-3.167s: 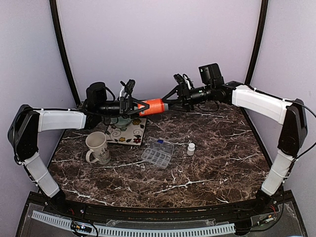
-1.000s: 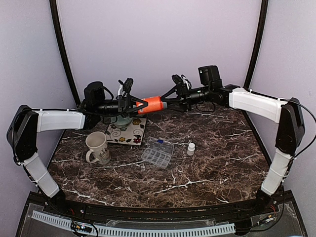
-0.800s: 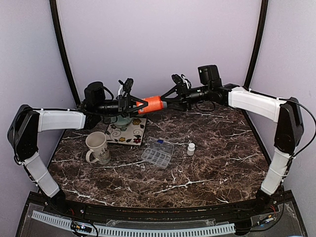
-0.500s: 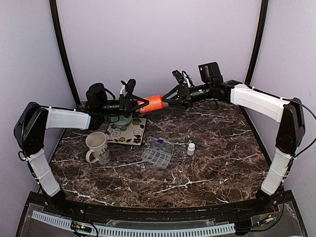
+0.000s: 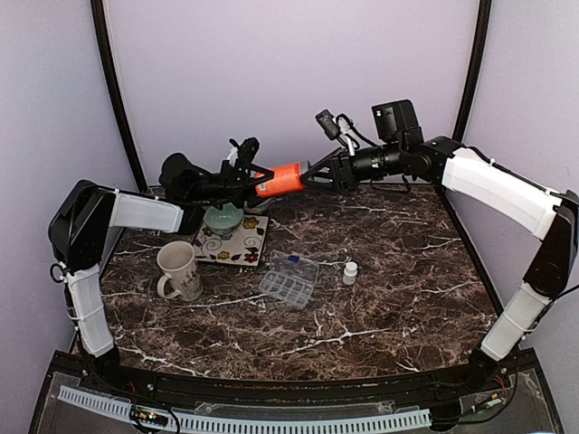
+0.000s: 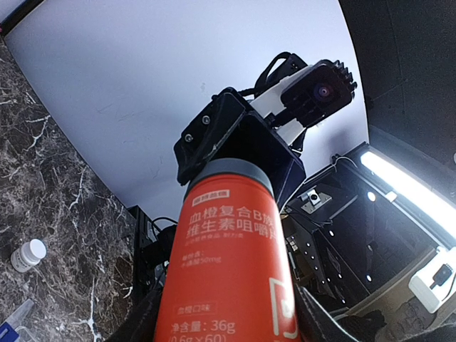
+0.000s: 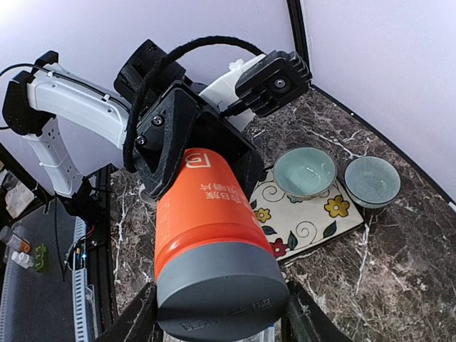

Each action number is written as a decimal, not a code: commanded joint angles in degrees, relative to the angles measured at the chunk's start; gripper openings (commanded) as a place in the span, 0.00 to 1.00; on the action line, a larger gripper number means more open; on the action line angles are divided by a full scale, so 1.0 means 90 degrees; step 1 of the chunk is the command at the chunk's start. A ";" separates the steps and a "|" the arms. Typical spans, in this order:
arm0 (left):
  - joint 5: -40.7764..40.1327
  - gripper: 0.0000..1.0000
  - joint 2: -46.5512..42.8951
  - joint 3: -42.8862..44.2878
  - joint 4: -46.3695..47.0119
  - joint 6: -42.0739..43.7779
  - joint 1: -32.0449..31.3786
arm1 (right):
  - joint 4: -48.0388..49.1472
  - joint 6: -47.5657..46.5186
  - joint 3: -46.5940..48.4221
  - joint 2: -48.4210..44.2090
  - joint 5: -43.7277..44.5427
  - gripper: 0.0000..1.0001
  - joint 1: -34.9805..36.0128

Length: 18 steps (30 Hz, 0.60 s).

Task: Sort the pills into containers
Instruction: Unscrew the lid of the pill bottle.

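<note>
Hanging orange bottle [image 5: 278, 179] bridges left gripper [image 5: 247, 174], right gripper [image 5: 312, 174].

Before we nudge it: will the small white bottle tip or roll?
The white bottle stands upright and narrow, so it probably tips easily. Round body: once down, it likely rolls on the smooth table. Probably light, being small.

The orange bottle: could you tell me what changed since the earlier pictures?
The orange bottle, held by the left gripper, moved slightly up the top view and tilted, the right gripper at its grey cap. The mug, organiser box and small white bottle stayed put.
</note>
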 commanded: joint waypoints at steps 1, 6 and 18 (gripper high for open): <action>0.0183 0.06 -0.0255 0.0248 0.1046 -0.0529 -0.0077 | -0.0064 -0.0541 -0.0175 -0.0104 0.0740 0.03 0.0103; 0.0185 0.06 -0.0344 0.0097 0.0950 -0.0362 -0.0075 | 0.0048 -0.0126 -0.0121 -0.0066 0.0483 0.55 0.0099; 0.0109 0.06 -0.0755 -0.0211 -0.0562 0.1205 -0.0078 | 0.1054 0.1368 -0.0596 -0.0431 -0.0587 0.85 -0.0138</action>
